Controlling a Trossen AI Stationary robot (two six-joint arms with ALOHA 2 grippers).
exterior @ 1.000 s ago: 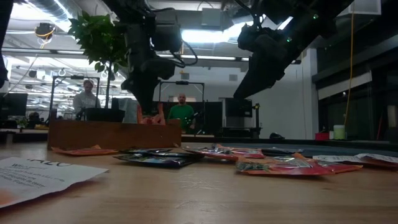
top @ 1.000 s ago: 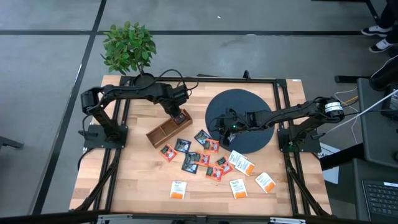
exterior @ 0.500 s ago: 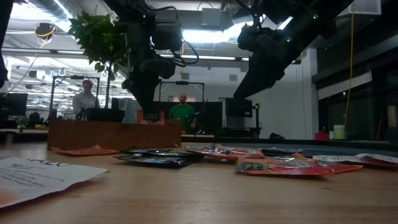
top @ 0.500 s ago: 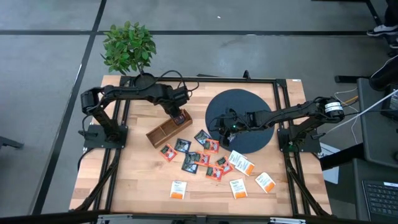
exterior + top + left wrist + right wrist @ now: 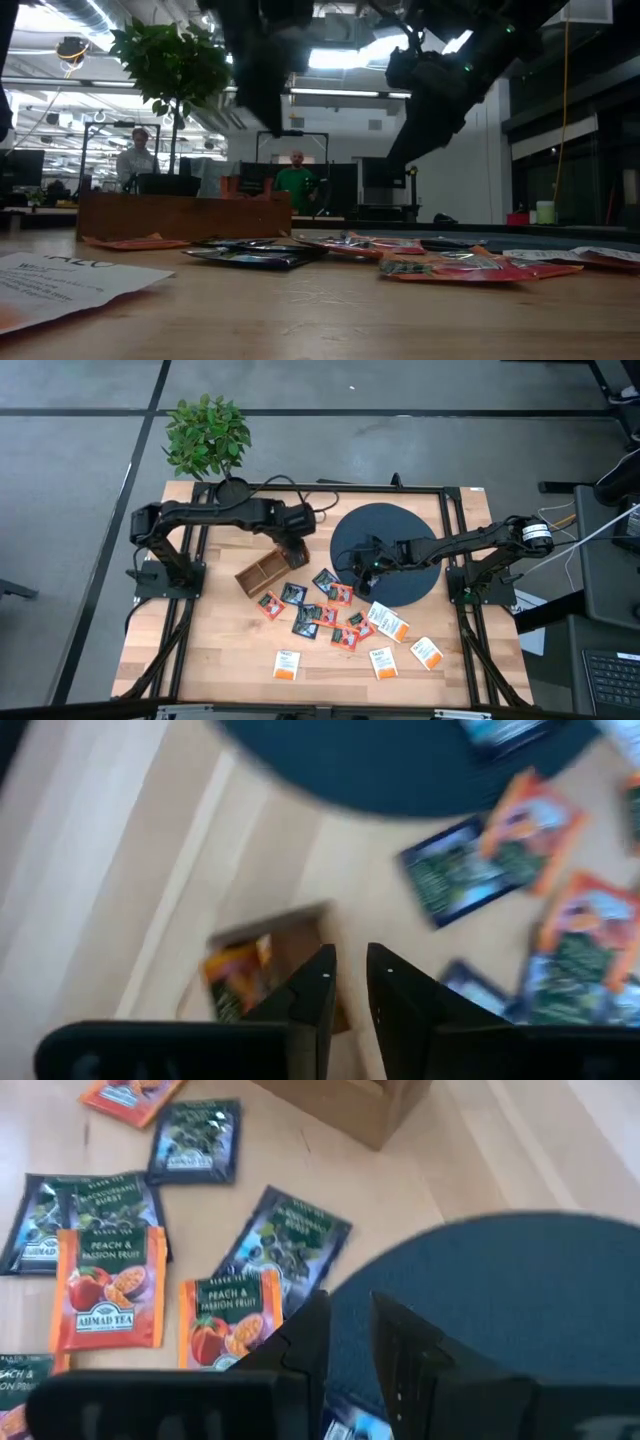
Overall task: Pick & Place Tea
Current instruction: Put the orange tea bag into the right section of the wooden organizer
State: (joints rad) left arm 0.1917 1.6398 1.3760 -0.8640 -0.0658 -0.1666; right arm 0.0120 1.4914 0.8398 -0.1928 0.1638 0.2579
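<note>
Progress: early. One orange sachet lies inside the end compartment of the wooden divided box, seen in the left wrist view. The remaining tea sachets lie loose on the table, spread from 3 to 5 o'clock of the box; several white ones sit nearest the front edge, well apart from it. One blue sachet appears to rest on the dark round disc.

Left gripper: above the box's 1 o'clock end, fingers slightly parted, holding nothing.

Right gripper: over the disc's 9 o'clock rim, fingers narrowly parted with nothing visible between them.

Limits: the box's end compartment under the left gripper cannot be read from overhead. The left wrist view is blurred. The low view hides the box interior; people stand in the room behind.
</note>
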